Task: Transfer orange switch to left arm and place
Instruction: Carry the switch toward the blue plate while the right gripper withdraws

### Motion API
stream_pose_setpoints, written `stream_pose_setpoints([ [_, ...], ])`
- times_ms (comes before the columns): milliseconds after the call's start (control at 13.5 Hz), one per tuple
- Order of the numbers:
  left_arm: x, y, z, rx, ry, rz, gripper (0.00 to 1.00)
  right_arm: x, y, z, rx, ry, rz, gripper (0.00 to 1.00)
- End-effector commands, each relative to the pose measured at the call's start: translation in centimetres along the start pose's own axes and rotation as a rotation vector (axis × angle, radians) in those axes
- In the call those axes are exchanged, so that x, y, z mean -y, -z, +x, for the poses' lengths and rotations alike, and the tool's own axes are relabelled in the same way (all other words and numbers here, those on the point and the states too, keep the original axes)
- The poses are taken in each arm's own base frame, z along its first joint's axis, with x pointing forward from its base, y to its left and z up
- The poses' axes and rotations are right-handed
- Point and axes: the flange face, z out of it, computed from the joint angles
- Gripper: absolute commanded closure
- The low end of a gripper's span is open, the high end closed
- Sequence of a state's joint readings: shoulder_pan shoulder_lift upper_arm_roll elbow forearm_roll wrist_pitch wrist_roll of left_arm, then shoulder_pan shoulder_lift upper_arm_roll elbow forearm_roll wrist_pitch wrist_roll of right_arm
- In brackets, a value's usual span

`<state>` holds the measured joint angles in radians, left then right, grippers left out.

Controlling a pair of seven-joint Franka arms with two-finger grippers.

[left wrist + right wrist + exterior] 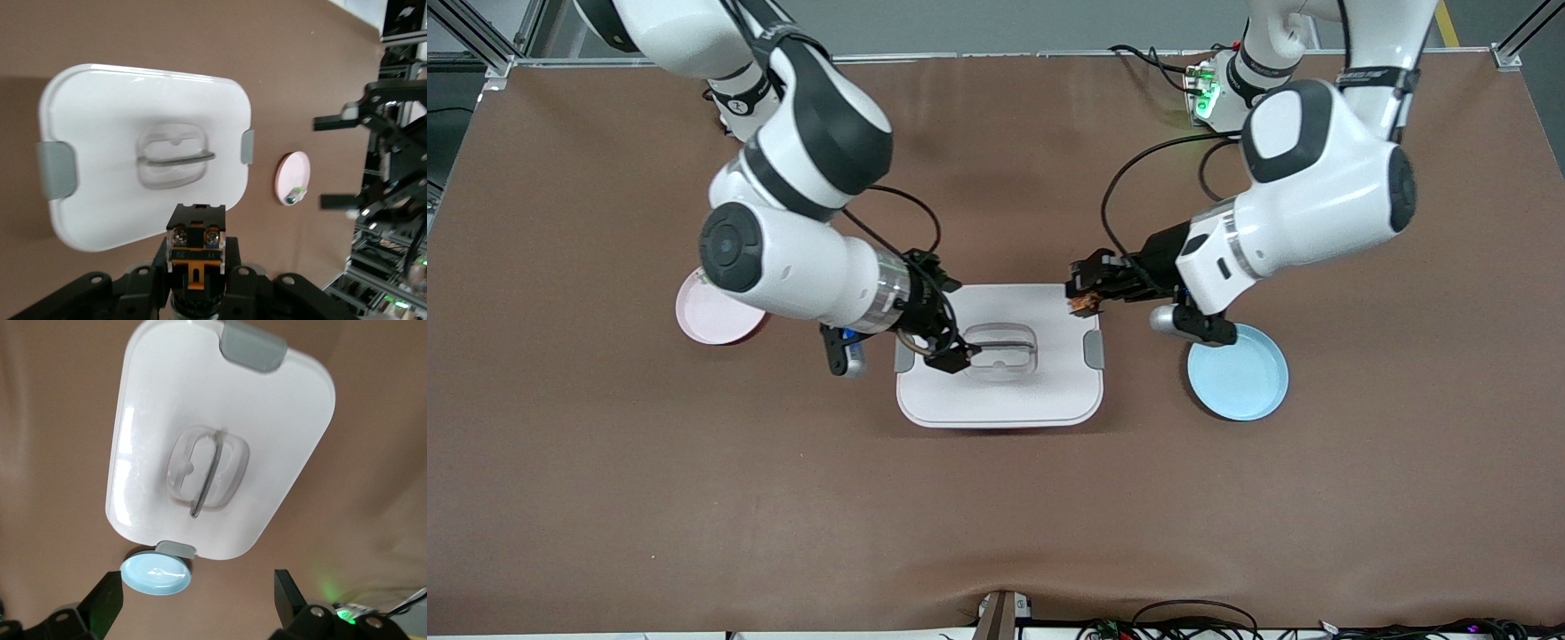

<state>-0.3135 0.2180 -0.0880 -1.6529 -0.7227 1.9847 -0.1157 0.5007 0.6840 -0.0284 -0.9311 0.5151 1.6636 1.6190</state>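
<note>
My left gripper [1083, 296] is shut on the orange switch [1086, 306], a small black part with orange marks, and holds it above the corner of the white box [1005, 400] toward the left arm's end. In the left wrist view the switch [195, 235] stands clamped between the jaws of the left gripper [195, 259], with the box [107, 133] below. My right gripper [956, 324] hangs open and empty over the box's lid, near the handle. In the right wrist view the right gripper [198, 600] holds nothing, above the box [267, 420].
A pink plate [710, 318] lies under the right arm, and in the left wrist view that pink plate [293, 175] carries a small silver-and-green part [295, 195]. A blue plate [1240, 378] lies beside the box toward the left arm's end. Cables trail along the table's near edge.
</note>
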Motion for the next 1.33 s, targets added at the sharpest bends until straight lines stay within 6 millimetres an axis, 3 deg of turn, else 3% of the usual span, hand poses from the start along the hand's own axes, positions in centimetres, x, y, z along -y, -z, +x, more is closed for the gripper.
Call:
stream_pose_setpoints([
  [0,1.0,5.7,-0.5,0.052,-0.015,0.075,1.00,-0.9,3.7,2.0,0.002,0.181,-0.030,0.00],
  [296,3.9,13.1,-1.2,0.065,0.004,0.183,1.00,-2.4,6.5,6.8,-0.053,0.427,-0.125,0.00],
  [370,5.0,15.2,-1.6,0.054,0.030,0.182,1.00,-3.0,7.6,7.4,-0.087,0.503,-0.150,0.00],
  [519,6.7,18.2,-1.8,-0.001,0.128,0.199,1.00,-3.6,8.0,8.4,-0.158,0.610,-0.217,0.00],
  [889,7.9,17.1,-0.7,-0.154,0.556,0.331,1.00,-5.4,10.8,13.9,-0.223,0.891,-0.392,0.00],
  [1111,10.3,13.9,0.3,-0.273,0.769,0.365,1.00,-6.2,12.6,17.3,-0.282,0.984,-0.491,0.00],
  [1259,12.1,12.0,0.4,-0.352,0.872,0.409,1.00,-7.2,15.0,20.0,-0.277,1.074,-0.525,0.00],
])
